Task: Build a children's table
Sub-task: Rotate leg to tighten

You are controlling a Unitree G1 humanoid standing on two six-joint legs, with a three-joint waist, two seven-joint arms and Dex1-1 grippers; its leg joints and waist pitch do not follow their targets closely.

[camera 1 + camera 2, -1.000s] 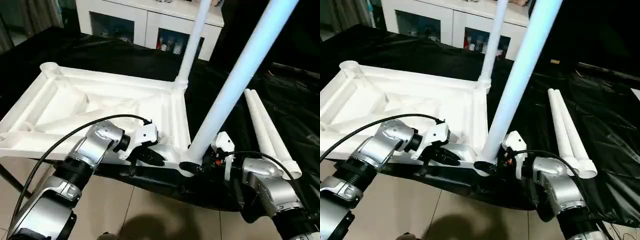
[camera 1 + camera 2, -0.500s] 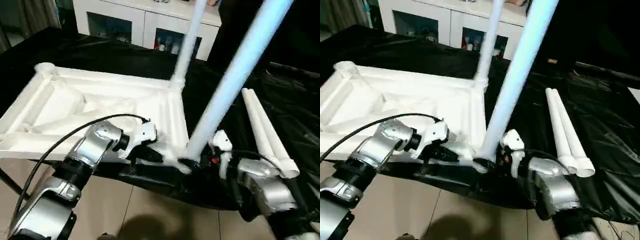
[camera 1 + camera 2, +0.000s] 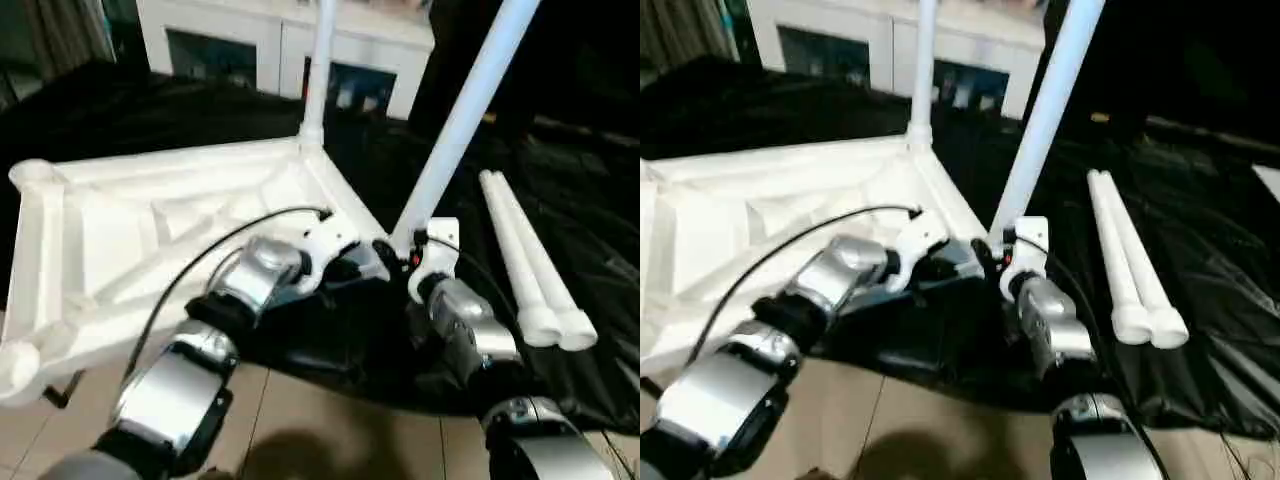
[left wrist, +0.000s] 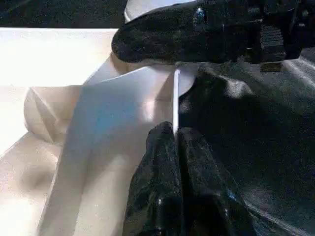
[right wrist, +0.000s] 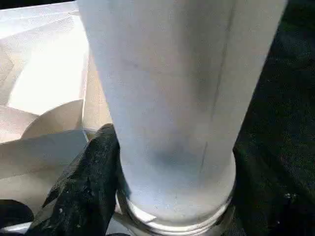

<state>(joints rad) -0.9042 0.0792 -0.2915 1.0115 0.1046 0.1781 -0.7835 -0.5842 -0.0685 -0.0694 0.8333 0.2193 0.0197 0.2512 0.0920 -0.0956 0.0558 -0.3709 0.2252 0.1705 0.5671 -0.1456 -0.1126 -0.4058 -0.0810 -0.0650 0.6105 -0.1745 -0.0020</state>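
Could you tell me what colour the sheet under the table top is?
Black: the sheet shows best in the left eye view.

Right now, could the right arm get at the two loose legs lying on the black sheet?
Probably yes, once it lets go. The two loose legs lie side by side on the black sheet just beside the right tool, with nothing between them, but that tool is closed around the base of the near upright leg.

one tabletop, four legs, two hands
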